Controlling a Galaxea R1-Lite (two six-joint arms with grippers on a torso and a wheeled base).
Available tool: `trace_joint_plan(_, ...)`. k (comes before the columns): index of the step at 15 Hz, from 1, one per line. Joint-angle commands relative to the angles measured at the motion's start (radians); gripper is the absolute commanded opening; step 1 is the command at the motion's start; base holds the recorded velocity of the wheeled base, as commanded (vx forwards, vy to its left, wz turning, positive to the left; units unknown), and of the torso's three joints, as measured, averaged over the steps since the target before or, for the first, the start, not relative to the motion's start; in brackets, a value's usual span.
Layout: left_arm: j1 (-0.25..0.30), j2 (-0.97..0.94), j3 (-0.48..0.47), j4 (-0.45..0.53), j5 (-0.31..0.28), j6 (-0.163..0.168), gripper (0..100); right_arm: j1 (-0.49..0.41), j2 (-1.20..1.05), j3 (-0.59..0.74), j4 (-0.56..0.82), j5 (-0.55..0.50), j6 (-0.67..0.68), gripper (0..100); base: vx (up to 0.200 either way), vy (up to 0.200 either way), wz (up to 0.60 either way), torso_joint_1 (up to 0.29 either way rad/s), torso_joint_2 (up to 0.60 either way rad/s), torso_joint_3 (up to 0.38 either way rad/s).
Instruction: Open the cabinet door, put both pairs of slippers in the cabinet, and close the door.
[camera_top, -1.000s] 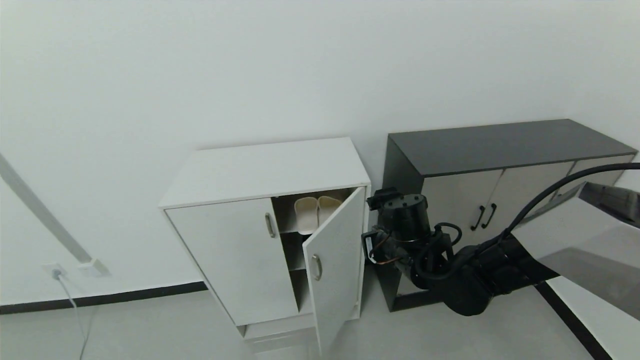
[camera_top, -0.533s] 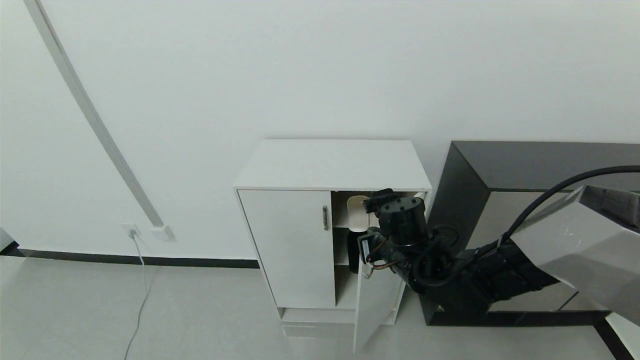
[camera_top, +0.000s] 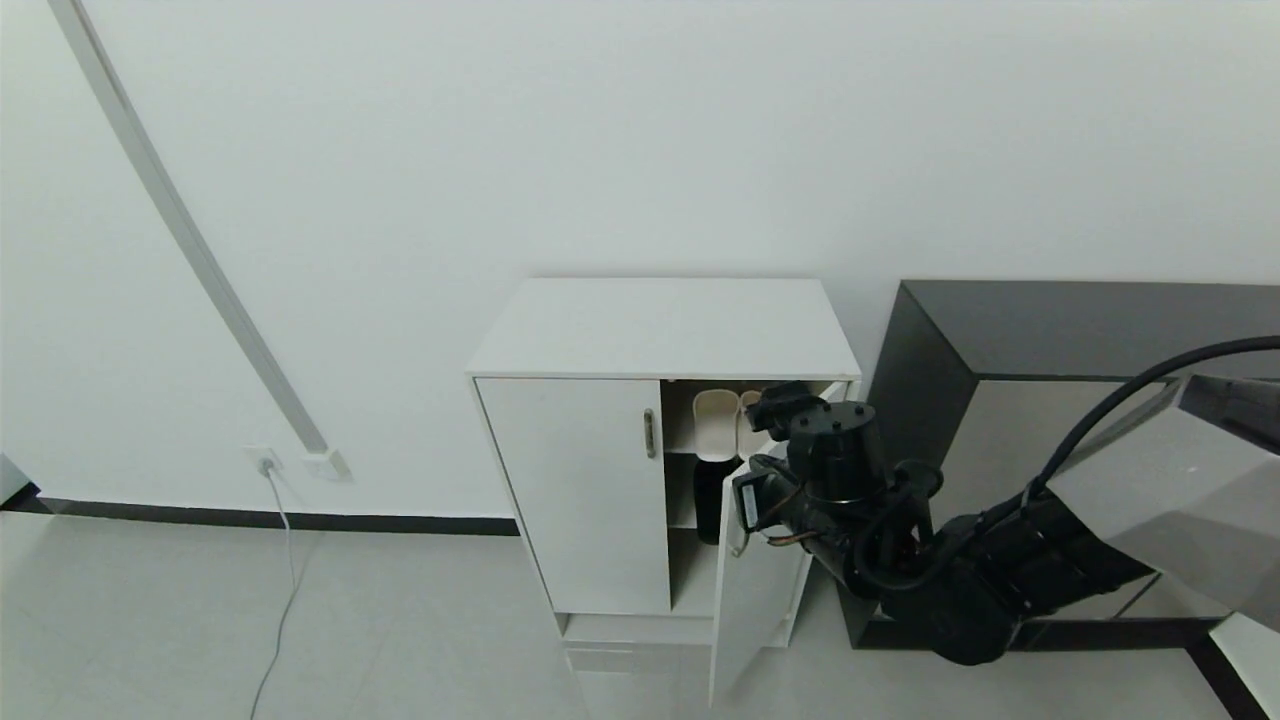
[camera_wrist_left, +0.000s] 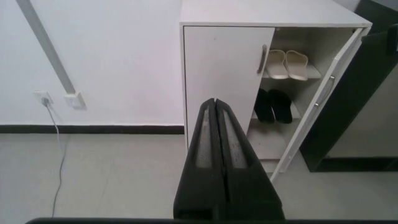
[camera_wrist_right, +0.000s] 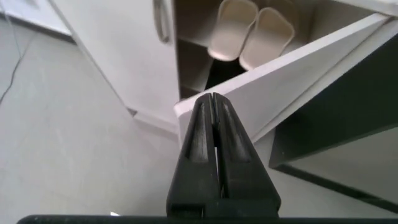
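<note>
- Door (camera_top: 745, 590) of the white cabinet (camera_top: 660, 325) stands swung out, hinged on the cabinet's right side, with its free edge pointing back toward the robot.
- Beige pair (camera_wrist_left: 290, 64) sits on the top shelf and black pair (camera_wrist_left: 273, 106) on the shelf below. Both lie beyond the door as seen from the right claw, so by my reading only the closing is left.
- Right claw (camera_wrist_right: 213, 99) has its fingers pressed together with nothing between them. Its tips hang just by the door's upper edge, near the free end; whether they touch the panel I cannot tell.
- The door's long top edge runs aslant ahead of this claw, from the free corner close to the tips off to the hinge side farther out. The open shelves lie past that edge, and the dark cabinet (camera_top: 1050, 320) lies on the claw's own side of it.
- That seems to put the right claw at the door's outer face, the side to push from. A sweep toward the robot's left and forward should bring the panel against the cabinet front.
- Left claw (camera_wrist_left: 216, 102) is likewise pressed together and empty. It is well back, with the door far ahead of it, so the right arm is the nearer one.
- Risk, as I judge it: the narrow tips could slide off the smooth face or over the top edge if the push starts too high.
</note>
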Motion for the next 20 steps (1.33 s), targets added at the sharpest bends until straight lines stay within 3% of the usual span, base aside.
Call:
trace_joint_plan(1,0.0,0.0,0.0,0.0,0.0,0.0,0,-0.001,-0.11,0.124,0.004,0.006,-0.01,0,0.0,0.0,0.0,0.0,0.0,0.0)
trace_joint_plan(5,0.0,0.0,0.0,0.001,-0.001,0.001,0,0.008,-0.196,0.316,0.008,0.021,-0.006,0,0.05,0.0,0.0,0.001,0.0,-0.001)
trace_joint_plan(9,0.0,0.0,0.0,0.0,-0.001,0.0,0,0.03,-0.192,0.351,0.002,0.023,0.0,0,0.2,0.0,0.0,-0.002,0.0,0.006)
trace_joint_plan(14,0.0,0.0,0.0,0.0,0.0,-0.003,0,0.033,-0.128,0.321,0.004,0.023,0.01,0,0.0,0.0,0.0,0.0,0.0,0.0)
trace_joint_plan(20,0.0,0.0,0.0,0.0,0.0,-0.003,0,0.016,0.01,0.172,0.01,0.024,0.011,0,0.0,0.0,0.0,0.0,0.0,0.0)
